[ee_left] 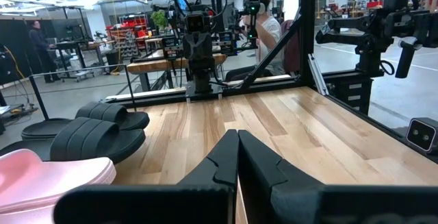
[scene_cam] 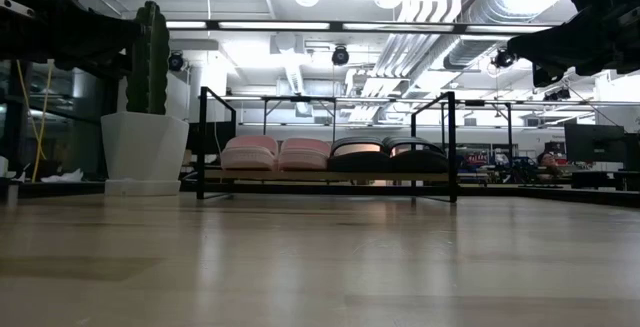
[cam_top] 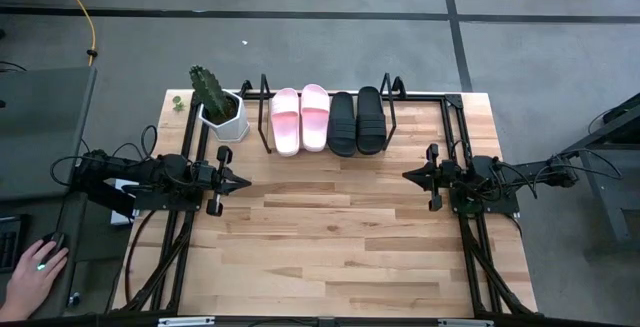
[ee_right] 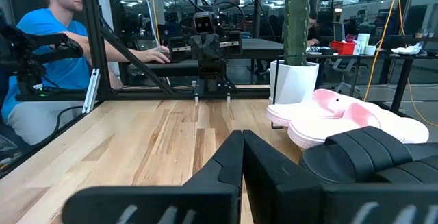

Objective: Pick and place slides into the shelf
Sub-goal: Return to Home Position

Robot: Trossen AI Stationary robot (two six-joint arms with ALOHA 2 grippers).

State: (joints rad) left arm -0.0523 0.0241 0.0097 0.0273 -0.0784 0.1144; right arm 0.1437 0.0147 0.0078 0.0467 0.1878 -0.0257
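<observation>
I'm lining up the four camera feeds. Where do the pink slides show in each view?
High view: pink slides at upper middle, between the pot and the black slides.
Low view: centre, on the left half of the shelf.
Left wrist view: part of them, nearest the camera.
Right wrist view: in front of the pot.
Shared landmark: the black slides, right beside the pink pair in every view.

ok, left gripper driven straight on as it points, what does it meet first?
Open tabletop, then the right gripper, facing it head-on. The left gripper aims clear of the slides on the shelf; height match is unclear.
</observation>
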